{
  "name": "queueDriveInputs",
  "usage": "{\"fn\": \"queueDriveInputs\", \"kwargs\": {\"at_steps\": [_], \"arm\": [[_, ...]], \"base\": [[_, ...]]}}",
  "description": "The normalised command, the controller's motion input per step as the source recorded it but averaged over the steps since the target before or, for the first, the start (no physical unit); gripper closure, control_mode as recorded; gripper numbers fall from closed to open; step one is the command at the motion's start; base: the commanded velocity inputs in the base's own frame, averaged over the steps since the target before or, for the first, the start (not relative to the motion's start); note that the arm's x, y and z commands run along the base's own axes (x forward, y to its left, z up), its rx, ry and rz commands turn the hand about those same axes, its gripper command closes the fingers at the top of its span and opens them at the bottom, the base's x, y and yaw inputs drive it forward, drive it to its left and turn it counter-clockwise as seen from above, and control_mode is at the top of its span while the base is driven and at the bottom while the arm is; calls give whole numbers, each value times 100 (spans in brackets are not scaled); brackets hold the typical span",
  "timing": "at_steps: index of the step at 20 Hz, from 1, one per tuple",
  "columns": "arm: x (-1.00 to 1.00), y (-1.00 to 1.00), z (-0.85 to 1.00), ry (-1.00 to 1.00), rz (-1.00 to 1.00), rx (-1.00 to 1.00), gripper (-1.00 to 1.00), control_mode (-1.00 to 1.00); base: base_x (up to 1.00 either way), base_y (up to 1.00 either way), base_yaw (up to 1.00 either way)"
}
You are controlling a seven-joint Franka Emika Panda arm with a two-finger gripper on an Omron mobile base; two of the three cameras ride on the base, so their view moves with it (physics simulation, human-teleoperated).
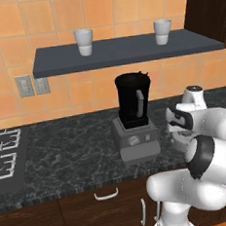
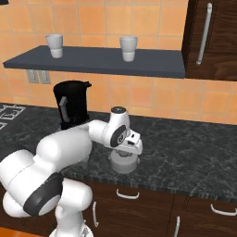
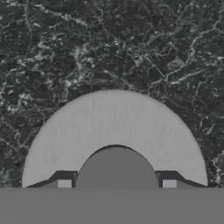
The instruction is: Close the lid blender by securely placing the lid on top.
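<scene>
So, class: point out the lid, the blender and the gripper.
lid (image 3: 113, 122), hand view, on its flat top.
blender (image 1: 132, 103), left base view, on the black jar.
gripper (image 3: 116, 185), hand view, between the fingertips, astride the knob.

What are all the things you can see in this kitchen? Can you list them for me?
blender: one, black jar with grey handle on a grey base with a round dial, on the counter below the shelf; no lid on top.
lid: one, light-grey round disc with a raised centre, flat on the counter to the right of the blender, right under the hand.
cups: two, white, standing apart on the shelf.
shelf: one, dark grey, on the wall.
counter: one, dark speckled stone.
wall tiles: many, orange.
outlets: two, grey, on the wall under the shelf's left end.
stove: one, white grates, far left.
cabinets: dark brown, with white handles.
gripper: one, fingertips either side of the lid's knob.
</scene>
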Motion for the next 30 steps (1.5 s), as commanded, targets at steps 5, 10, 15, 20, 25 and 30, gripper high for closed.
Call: {"fn": "queueDriveInputs", "kwargs": {"at_steps": [5, 10, 15, 20, 25, 30], "arm": [[-13, 0, 100, -5, 0, 0, 100, -100], [-43, 0, 100, -16, 0, 0, 100, -100], [-24, 6, 100, -11, 2, 0, 100, -100], [0, 25, 100, -9, 0, 0, 100, -100], [0, 19, 100, -14, 0, 0, 100, -100], [0, 31, 100, -20, 0, 0, 100, -100]], "base": [[0, 0, 0], [0, 0, 0], [0, 0, 0], [0, 0, 0], [0, 0, 0], [0, 0, 0]]}}
